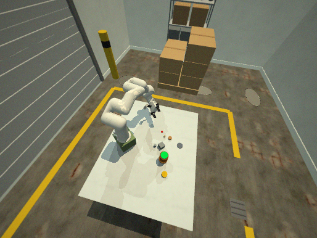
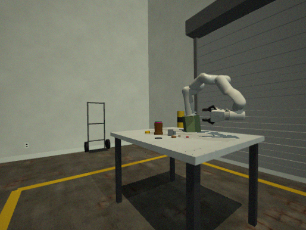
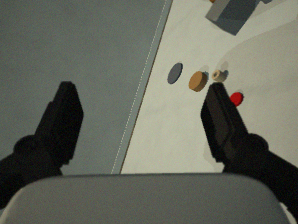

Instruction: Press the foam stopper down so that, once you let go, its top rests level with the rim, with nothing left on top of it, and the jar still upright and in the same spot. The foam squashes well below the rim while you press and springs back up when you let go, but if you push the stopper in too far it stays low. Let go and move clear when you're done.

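Observation:
A brown jar (image 1: 163, 160) stands upright on the white table, with a green foam stopper (image 1: 164, 154) sitting on top, proud of the rim. It also shows in the exterior view (image 2: 158, 128). My gripper (image 1: 153, 111) hangs in the air near the table's far end, well away from the jar, with its fingers wide open and empty. It is level with the table in the exterior view (image 2: 209, 114). In the wrist view the open fingers frame the table edge and floor; the jar is out of that view.
Small items lie between gripper and jar: a red dot (image 1: 161, 131), an orange disc (image 1: 169, 137), a grey disc (image 1: 179, 145) and a grey block (image 1: 161, 145), with a yellow disc (image 1: 164, 174) beyond the jar. The arm's green base (image 1: 124, 141) stands at the table's left side.

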Robot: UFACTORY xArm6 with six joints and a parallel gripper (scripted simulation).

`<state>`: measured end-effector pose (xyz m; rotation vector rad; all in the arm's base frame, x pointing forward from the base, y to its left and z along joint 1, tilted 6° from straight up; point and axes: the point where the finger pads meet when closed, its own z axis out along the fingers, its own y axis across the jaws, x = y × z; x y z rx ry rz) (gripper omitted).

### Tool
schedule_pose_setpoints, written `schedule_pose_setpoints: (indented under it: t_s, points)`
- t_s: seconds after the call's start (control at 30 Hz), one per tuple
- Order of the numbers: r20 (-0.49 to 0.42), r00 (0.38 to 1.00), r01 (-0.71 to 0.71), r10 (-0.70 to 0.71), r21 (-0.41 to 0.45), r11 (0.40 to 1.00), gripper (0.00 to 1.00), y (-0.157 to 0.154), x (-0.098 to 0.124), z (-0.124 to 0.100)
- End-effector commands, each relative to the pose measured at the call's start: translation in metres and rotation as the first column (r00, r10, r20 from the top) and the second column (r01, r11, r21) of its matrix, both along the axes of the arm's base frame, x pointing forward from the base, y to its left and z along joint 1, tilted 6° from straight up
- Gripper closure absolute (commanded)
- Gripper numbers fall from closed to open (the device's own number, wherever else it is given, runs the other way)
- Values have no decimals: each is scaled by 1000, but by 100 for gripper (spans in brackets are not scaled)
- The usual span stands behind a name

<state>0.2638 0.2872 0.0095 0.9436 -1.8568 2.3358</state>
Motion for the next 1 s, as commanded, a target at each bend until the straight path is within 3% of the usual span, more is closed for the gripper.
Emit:
schedule_pose_setpoints:
  t_s: [0.0, 0.53, 0.57, 0.8, 0.97]
  points:
    - [1, 1000, 0, 0, 3, 1000, 0, 1, 0, 1]
    - [1, 1000, 0, 0, 3, 1000, 0, 1, 0, 1]
    - [1, 1000, 0, 0, 3, 1000, 100, 1, 0, 1]
    - [26, 999, 23, -24, 44, 999, 100, -3, 5, 4]
    - [94, 990, 86, -102, 156, 984, 100, -14, 17, 12]
